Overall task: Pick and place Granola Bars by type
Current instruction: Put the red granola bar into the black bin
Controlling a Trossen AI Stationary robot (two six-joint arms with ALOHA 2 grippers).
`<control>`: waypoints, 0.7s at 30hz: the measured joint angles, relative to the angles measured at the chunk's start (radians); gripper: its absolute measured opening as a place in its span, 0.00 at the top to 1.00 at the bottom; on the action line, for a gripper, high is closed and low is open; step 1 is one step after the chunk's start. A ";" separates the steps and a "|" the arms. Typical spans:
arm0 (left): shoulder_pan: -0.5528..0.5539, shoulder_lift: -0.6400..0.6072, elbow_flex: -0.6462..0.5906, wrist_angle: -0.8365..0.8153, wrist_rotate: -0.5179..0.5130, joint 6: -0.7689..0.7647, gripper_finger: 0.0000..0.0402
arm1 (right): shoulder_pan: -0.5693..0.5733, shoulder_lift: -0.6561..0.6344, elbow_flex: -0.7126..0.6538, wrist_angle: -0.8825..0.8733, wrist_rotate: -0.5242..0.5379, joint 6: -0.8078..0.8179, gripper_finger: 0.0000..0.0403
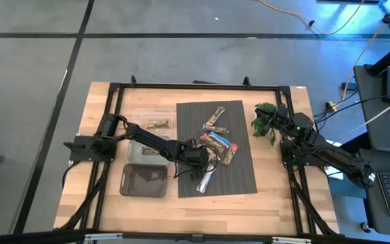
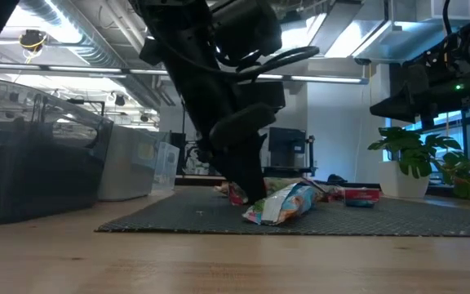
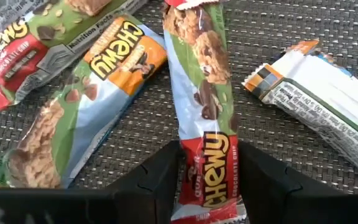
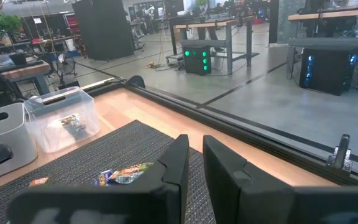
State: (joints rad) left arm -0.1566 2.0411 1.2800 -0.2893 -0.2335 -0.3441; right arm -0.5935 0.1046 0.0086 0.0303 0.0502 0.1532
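Here the left gripper (image 3: pixel 208 180), half-closed, straddles a light, crinkly, slippery Chewy bar (image 3: pixel 204 106) across its width near one end; right gripper (image 4: pixel 193 163) idles shut.

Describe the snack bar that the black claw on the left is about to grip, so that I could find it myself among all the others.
Start at the dark woven mat in the middle of the wooden table. The left gripper is over the mat's near left part, its two fingers part open around a red-ended Chewy chocolate chip bar. Its neighbours lie loose: one has an orange label, another shows only its white back.
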 joint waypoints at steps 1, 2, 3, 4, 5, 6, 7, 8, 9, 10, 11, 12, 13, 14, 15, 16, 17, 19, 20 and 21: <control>0.000 0.000 0.000 0.000 0.000 0.000 0.64 | 0.000 0.000 0.000 0.000 0.000 0.000 0.87; 0.000 0.000 0.000 0.000 0.003 0.000 0.64 | 0.000 0.000 0.000 0.000 0.000 0.000 0.87; 0.000 0.000 0.000 0.000 0.011 0.002 0.64 | 0.000 0.000 0.000 0.000 0.000 0.000 0.87; 0.000 0.000 0.000 0.000 0.021 0.011 0.64 | 0.000 0.000 0.000 0.000 0.000 0.000 0.87; 0.001 0.000 0.000 0.000 0.033 0.024 0.65 | 0.000 0.000 0.000 0.000 0.000 0.000 0.87; 0.001 0.000 0.000 0.000 0.043 0.036 0.65 | 0.000 0.000 0.000 0.000 0.000 0.000 0.87; 0.000 0.000 0.000 -0.001 0.057 0.046 0.66 | 0.000 0.000 0.000 0.000 0.000 0.000 0.87; -0.002 -0.001 0.000 -0.001 0.073 0.051 0.67 | 0.000 0.000 0.000 0.000 0.000 0.000 0.87; -0.005 -0.001 0.000 -0.002 0.085 0.052 0.68 | 0.000 0.000 0.000 0.000 0.000 0.000 0.87; -0.008 -0.002 0.000 -0.003 0.095 0.052 0.69 | 0.000 0.000 0.000 0.000 0.000 0.000 0.87; -0.012 -0.002 0.000 -0.003 0.107 0.052 0.71 | 0.000 0.000 0.000 0.000 0.000 0.000 0.87; -0.015 -0.002 0.000 -0.003 0.115 0.052 0.72 | 0.000 0.000 0.000 0.000 0.000 0.000 0.87; -0.019 -0.002 0.000 -0.004 0.122 0.055 0.74 | 0.000 0.000 0.000 0.000 0.000 0.000 0.87; -0.023 -0.002 0.001 -0.010 0.124 0.061 0.75 | 0.000 0.000 0.000 0.000 0.000 0.000 0.87; -0.028 -0.002 0.001 -0.019 0.124 0.069 0.77 | 0.000 0.000 0.000 0.000 0.000 0.000 0.87; -0.032 -0.002 0.002 -0.027 0.125 0.076 0.78 | 0.000 0.000 0.000 0.000 0.000 0.000 0.87; -0.037 -0.003 0.002 -0.039 0.125 0.079 0.79 | 0.000 0.000 0.000 0.000 0.000 0.000 0.87; -0.045 -0.005 0.003 -0.065 0.127 0.079 0.81 | 0.000 0.000 0.000 0.000 0.000 0.000 0.87; -0.048 -0.005 0.003 -0.075 0.128 0.079 0.82 | 0.000 0.000 0.000 0.000 0.000 0.000 0.87; -0.051 -0.005 0.003 -0.085 0.128 0.085 0.82 | 0.000 0.000 0.000 0.000 0.000 0.000 0.87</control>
State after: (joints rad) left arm -0.2080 2.0357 1.2835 -0.3742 -0.1055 -0.2590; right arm -0.5935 0.1045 0.0086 0.0304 0.0502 0.1535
